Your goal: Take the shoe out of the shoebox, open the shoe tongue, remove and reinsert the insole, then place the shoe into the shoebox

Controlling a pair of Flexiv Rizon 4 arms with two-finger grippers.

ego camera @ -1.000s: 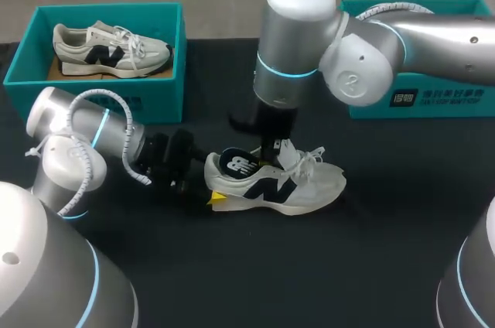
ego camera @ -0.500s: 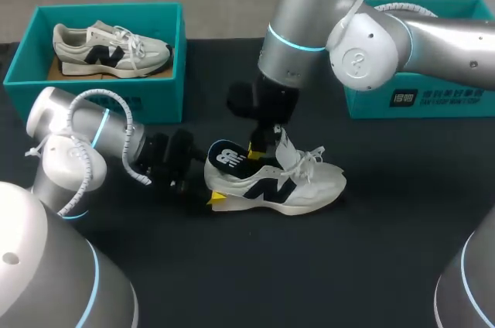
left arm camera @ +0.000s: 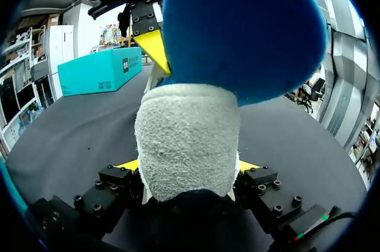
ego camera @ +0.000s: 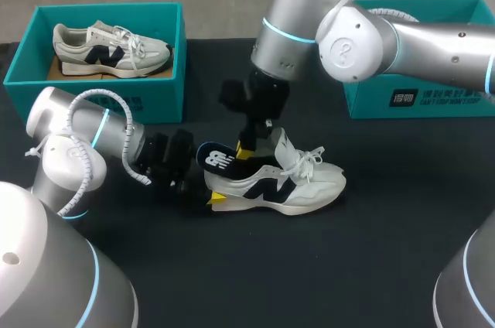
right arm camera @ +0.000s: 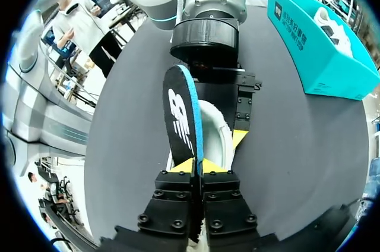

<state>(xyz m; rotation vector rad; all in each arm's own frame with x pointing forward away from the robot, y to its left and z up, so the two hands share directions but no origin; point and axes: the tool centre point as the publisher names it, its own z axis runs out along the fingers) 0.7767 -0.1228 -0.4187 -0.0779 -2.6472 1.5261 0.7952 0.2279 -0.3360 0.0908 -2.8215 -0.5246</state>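
Pinching the dark insole (right arm camera: 181, 121) with my right gripper (right arm camera: 198, 166), yellow tips pressed together on its edge, I hold it tilted, its heel end jutting out above the heel collar of the white shoe (ego camera: 286, 185). My right arm comes in from the right and points its wrist steeply down over the shoe's opening. My left arm lies low along the table (ego camera: 325, 274), my left gripper (left arm camera: 189, 169) clamped on the shoe's heel from both sides. The shoe stands upright on the table, outside the teal shoebox (ego camera: 166, 104)
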